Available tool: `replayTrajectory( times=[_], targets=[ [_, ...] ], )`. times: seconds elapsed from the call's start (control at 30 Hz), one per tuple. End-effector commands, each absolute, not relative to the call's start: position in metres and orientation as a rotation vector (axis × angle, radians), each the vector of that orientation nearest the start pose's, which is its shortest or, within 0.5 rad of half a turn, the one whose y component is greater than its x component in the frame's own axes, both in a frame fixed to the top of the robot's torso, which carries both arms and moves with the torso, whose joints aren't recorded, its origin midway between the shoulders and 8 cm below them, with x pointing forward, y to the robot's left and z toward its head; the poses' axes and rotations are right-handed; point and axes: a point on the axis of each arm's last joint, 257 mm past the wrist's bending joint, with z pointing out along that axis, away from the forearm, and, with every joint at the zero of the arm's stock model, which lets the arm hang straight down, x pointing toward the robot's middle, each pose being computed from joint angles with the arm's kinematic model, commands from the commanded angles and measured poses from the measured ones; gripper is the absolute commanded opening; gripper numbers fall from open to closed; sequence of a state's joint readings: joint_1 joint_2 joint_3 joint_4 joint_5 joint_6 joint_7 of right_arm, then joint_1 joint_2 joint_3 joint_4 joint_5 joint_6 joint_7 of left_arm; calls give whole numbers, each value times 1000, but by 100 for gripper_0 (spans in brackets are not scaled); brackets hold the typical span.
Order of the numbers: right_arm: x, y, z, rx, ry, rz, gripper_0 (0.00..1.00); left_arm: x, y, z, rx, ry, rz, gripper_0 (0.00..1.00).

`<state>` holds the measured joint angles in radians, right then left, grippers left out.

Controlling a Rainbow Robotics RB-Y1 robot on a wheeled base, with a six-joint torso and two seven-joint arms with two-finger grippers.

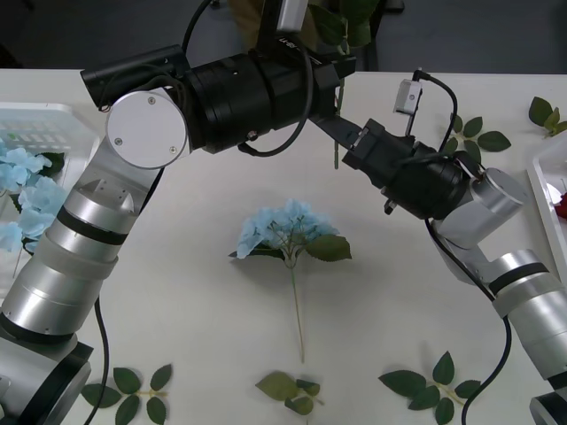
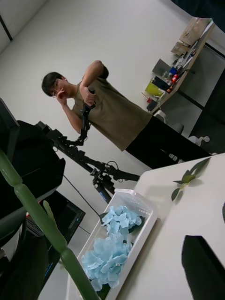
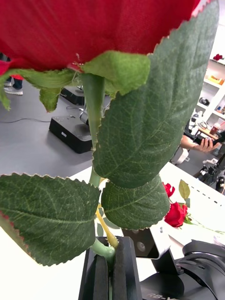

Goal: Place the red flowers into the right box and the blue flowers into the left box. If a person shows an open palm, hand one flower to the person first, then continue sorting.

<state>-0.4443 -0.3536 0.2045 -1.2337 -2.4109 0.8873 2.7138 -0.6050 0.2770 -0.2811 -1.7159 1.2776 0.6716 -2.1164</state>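
Front view: both arms are meeting at the far middle of the table [image 1: 195, 292], likely to pass a flower across. One blue flower [image 1: 285, 228] is lying in the middle, waiting. More are sitting in the left box [image 1: 53, 115].

Right wrist view: a green stem [image 2: 44, 220] is crossing close by; I cannot tell how the right gripper's fingers are standing.

Left wrist view: the left gripper [image 3: 111, 269] is squeezing a red flower [image 3: 93, 28] by its stem, upright. More roses [image 3: 176, 213] are lying in the right box [image 3: 206, 199].
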Motion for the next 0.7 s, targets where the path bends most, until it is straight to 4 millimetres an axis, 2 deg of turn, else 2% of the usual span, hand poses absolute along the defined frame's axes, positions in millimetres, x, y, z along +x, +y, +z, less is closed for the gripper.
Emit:
replayTrajectory(
  times=[0.03,0.07,0.1,0.43,0.47,0.5,0.7],
  targets=[
    [513,-18,-52,-313,1311,1530,26,504,-67,-5,787,1410,-828,0],
    [513,-18,-53,-313,1313,1531,8,504,-67,-5,784,1411,-835,0],
    [513,-18,-53,-314,1311,1531,2,504,-67,-5,783,1412,-836,0],
    [511,-19,-42,-316,1288,1544,0,504,-66,-8,779,1421,-838,1],
    [510,-19,-41,-317,1284,1546,0,504,-66,-8,773,1423,-844,17],
    [510,-20,-39,-316,1280,1548,0,504,-65,-10,770,1428,-846,100],
    [510,-21,-37,-319,1276,1546,0,502,-67,-14,768,1435,-854,100]
  ],
)
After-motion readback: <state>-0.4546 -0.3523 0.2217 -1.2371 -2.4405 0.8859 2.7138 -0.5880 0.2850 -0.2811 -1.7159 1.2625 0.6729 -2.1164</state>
